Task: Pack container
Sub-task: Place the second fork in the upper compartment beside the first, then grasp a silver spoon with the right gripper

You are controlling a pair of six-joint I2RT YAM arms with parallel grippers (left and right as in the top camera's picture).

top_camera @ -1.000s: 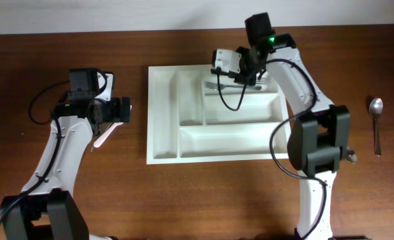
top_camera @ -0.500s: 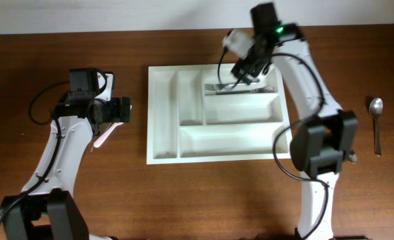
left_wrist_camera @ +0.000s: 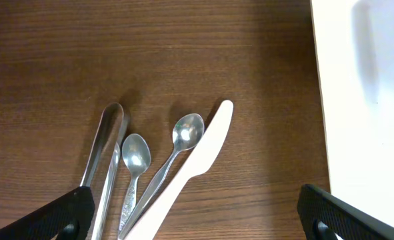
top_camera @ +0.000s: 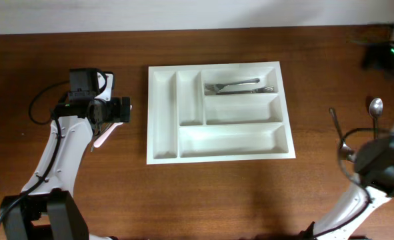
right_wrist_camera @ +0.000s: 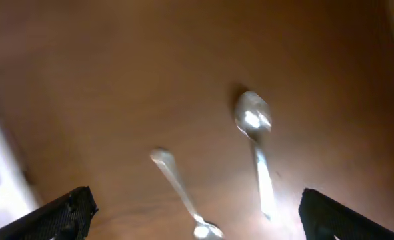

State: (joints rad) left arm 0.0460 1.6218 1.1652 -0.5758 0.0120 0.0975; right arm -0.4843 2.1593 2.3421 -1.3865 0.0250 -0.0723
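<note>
White, stiff, light plastic, the large five-compartment cutlery tray (top_camera: 163, 113) lies central on the wooden counter (top_camera: 63, 40), steel forks (top_camera: 240, 87) in its far long compartment; probably slippery, best held by the rim; left end effector (left_wrist_camera: 193, 207) and right end effector (right_wrist_camera: 197, 207) both gape, empty.

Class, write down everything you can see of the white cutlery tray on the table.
The container is a large white rectangular tray, plastic by its look, lying flat on the brown wooden table. It has five compartments: two narrow upright ones at the left, three long horizontal ones at the right. Forks lie in the topmost horizontal one; the others look empty. Nothing else touches it.
</note>
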